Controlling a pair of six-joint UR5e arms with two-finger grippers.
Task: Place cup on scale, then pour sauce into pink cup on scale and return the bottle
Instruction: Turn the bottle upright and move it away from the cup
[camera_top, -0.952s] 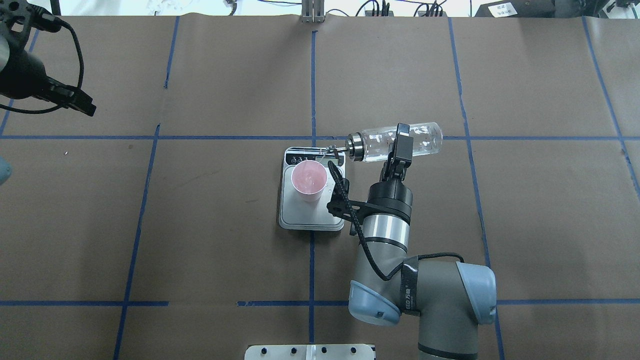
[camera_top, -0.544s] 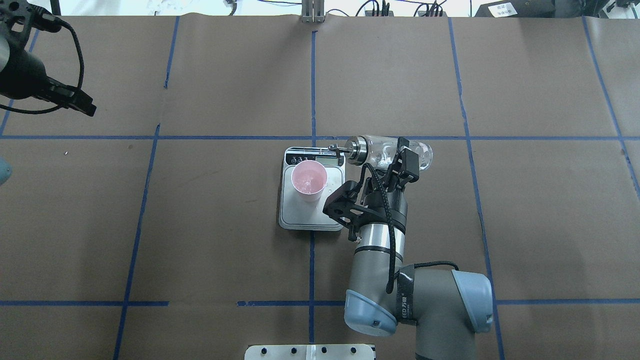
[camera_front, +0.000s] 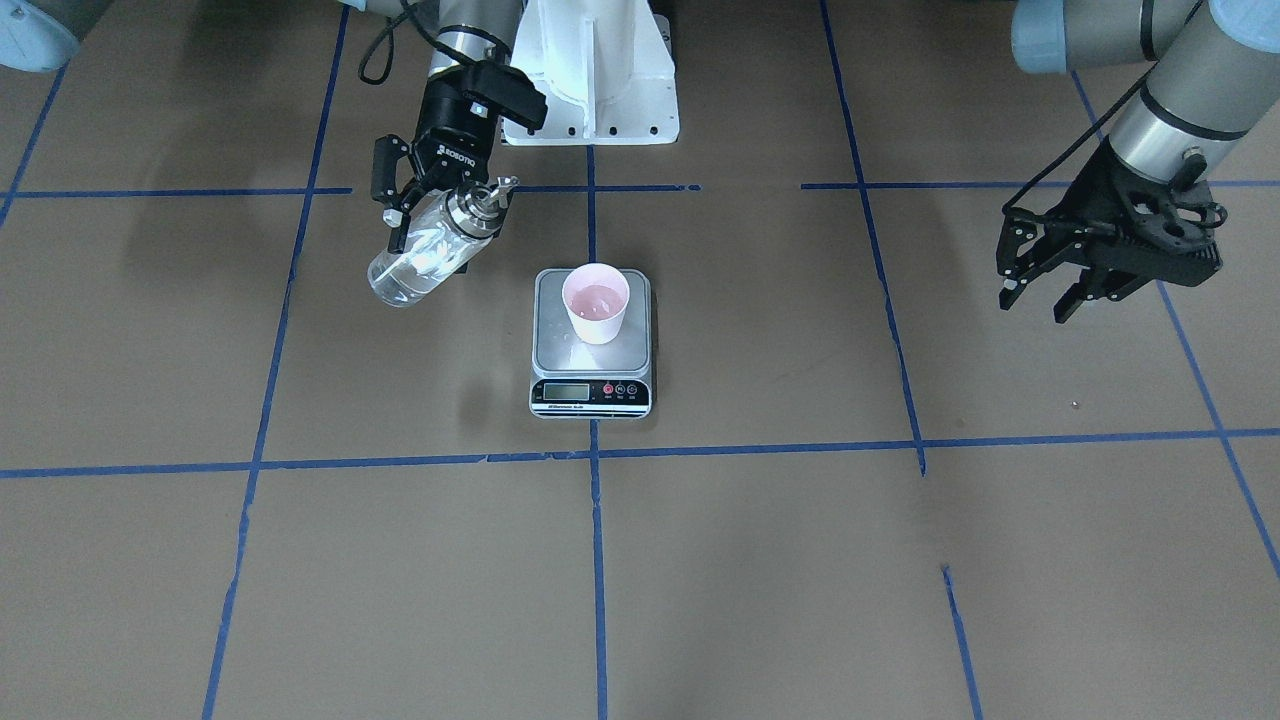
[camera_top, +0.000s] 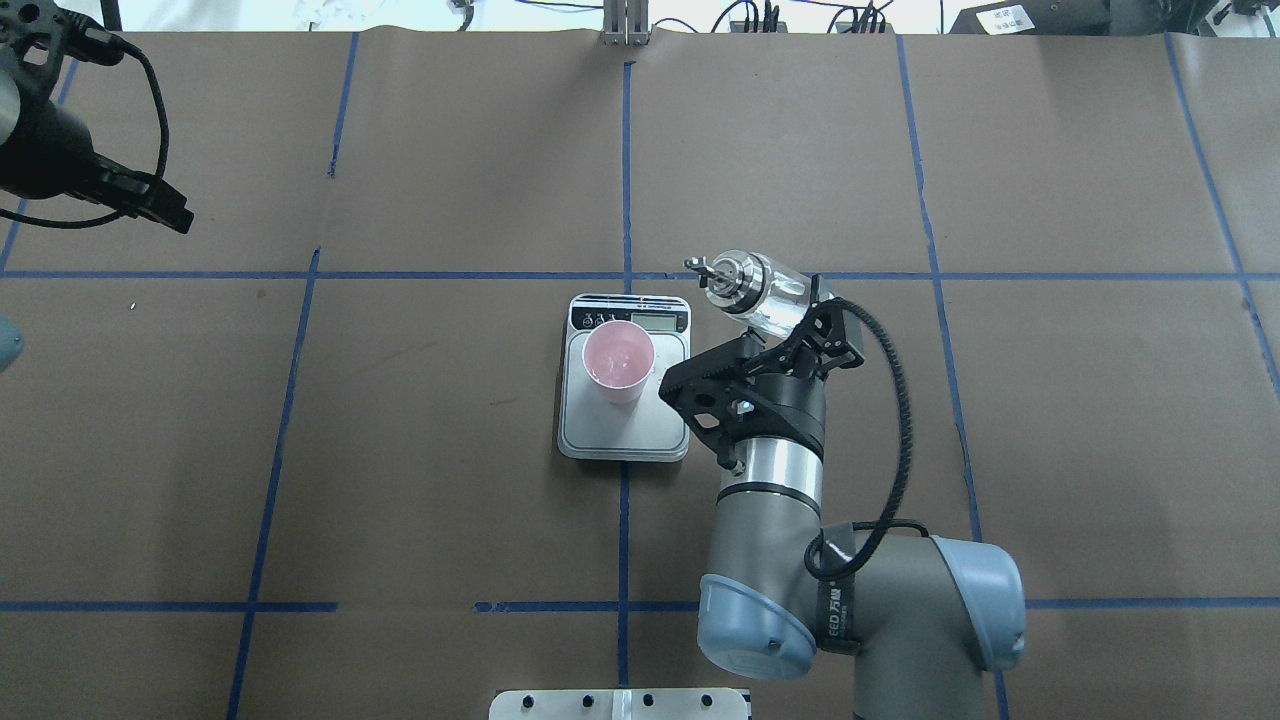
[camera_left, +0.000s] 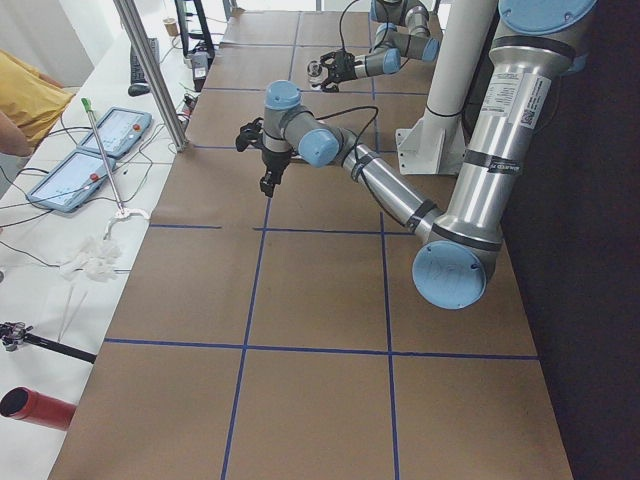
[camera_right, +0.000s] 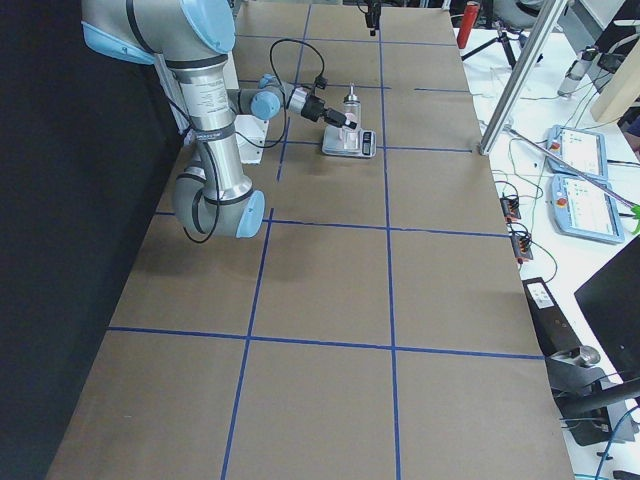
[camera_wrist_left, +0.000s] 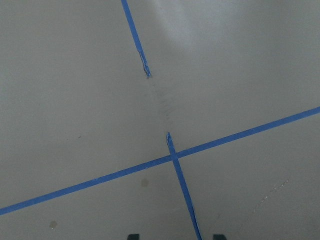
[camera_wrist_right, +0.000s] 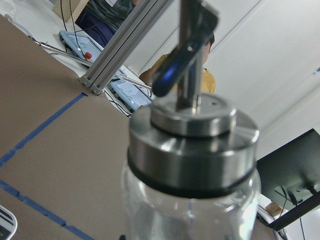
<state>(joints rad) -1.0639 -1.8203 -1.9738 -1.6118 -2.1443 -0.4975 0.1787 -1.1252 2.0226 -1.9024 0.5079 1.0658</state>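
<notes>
Brown table (camera_top: 400, 450), pink cup (camera_top: 619, 363) on scale (camera_top: 622, 430) holding sauce (camera_front: 597, 297), right hand (camera_front: 430, 215) gripping tilted bottle (camera_front: 420, 258), left hand (camera_front: 1035, 305) spread

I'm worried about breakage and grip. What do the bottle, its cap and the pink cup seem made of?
The bottle: clear, glossy, likely glass, though hard plastic is possible; the table shows through it. The cap: polished silver metal, with mirror-like reflections. The cup: matte pale pink, probably paper or thin plastic; no glare.
</notes>
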